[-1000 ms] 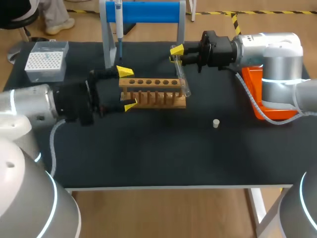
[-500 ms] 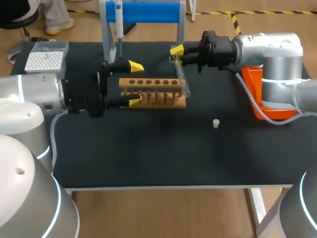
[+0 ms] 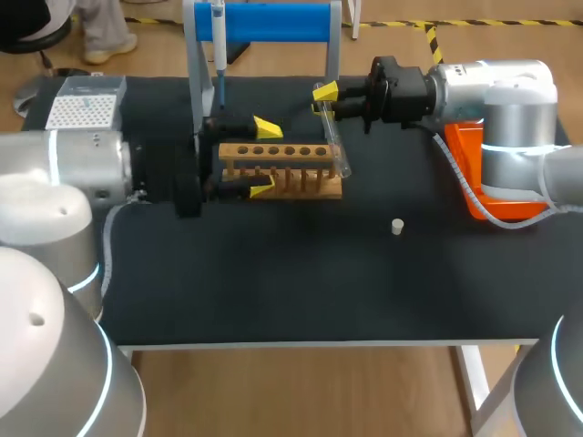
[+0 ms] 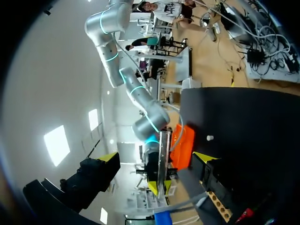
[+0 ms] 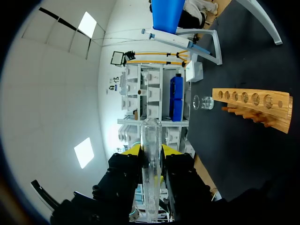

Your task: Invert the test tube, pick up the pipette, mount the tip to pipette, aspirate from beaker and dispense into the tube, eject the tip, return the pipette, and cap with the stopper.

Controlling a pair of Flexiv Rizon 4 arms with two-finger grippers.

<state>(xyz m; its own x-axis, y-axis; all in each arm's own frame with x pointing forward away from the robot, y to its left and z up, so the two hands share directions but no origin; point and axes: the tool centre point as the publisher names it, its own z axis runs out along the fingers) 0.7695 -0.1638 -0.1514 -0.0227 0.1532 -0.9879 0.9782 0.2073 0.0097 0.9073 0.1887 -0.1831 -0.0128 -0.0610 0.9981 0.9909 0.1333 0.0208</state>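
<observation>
Upper centre, the right gripper [image 3: 326, 98] clamps a test tube [image 3: 335, 141]; the left gripper [image 3: 264, 157], fingers spread, sits at the rack's [image 3: 314, 188] left end.

The clear glass test tube [image 3: 335, 138] is clamped near one end in the right gripper [image 3: 325, 95], slanting down by the right end of the wooden rack [image 3: 291, 173] (a row of holes along its top). The pipette [image 3: 219, 50] hangs upright on the blue-topped stand [image 3: 273, 20] at the back. A small white stopper [image 3: 397, 227] stands alone, right of the rack. The glass beaker [image 5: 202, 102] sits just past the rack's left end
</observation>
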